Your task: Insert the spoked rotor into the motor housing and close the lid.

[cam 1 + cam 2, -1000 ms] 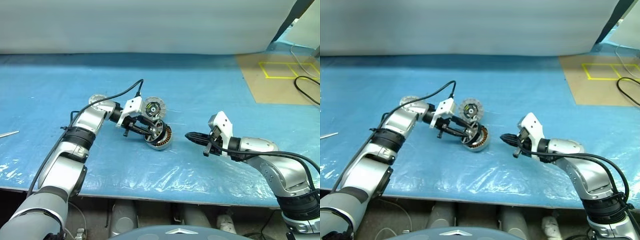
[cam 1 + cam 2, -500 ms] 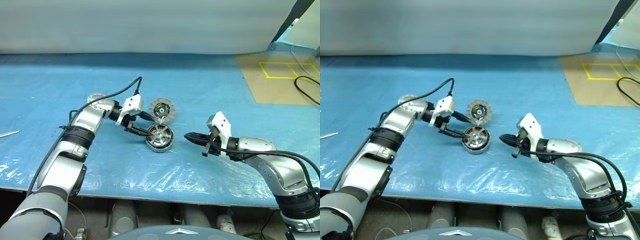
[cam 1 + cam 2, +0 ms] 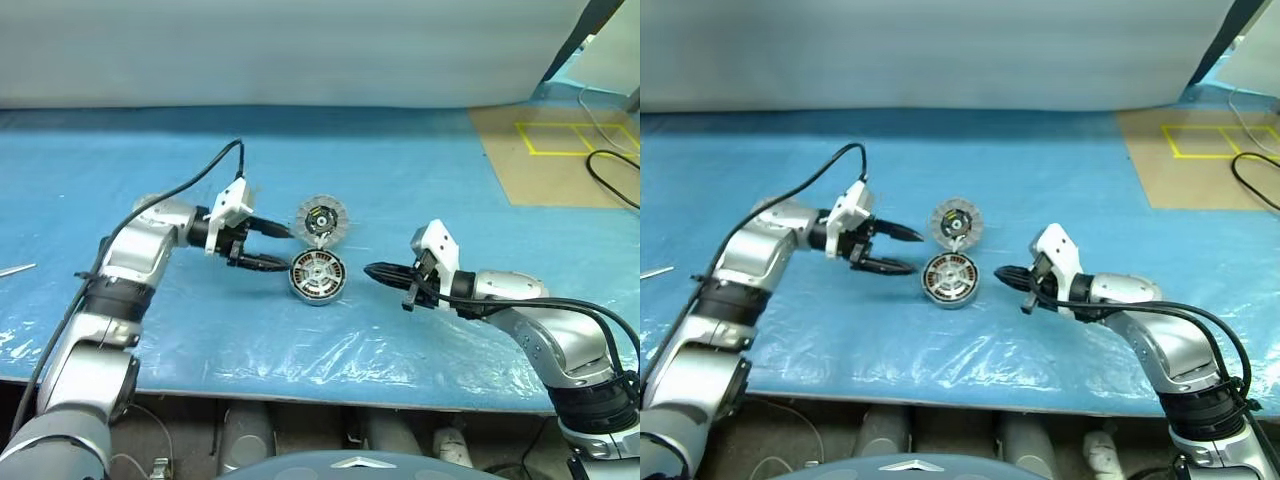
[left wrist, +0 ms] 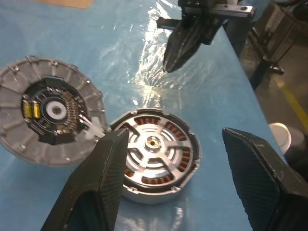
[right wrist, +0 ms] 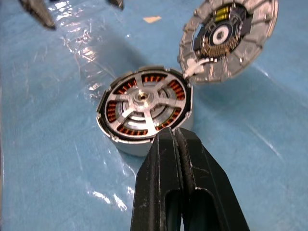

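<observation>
The motor housing [image 3: 317, 276] lies flat on the blue table, mid-scene. The spoked rotor [image 5: 140, 103] sits inside it, silver spokes over copper windings. The lid [image 3: 322, 217] is swung open behind the housing, hinged at its rim, its ribbed face with the black-and-yellow centre showing. My left gripper [image 3: 286, 250] is open just left of the housing, holding nothing; its fingers [image 4: 98, 190] both stand to the left of the housing without touching it. My right gripper [image 3: 372, 270] is shut and empty, its tip pointing at the housing from the right, a short gap away.
A brown board [image 3: 560, 150] marked with yellow tape lies at the back right, with a black cable [image 3: 612, 180] beside it. A thin metal item [image 3: 15, 268] rests at the left edge. The table's front edge [image 3: 300, 395] runs below both arms.
My left gripper opened, let go of the tilted rotor and drew back to the left. The housing lies flat with its lid swung open. The right gripper has stayed put.
</observation>
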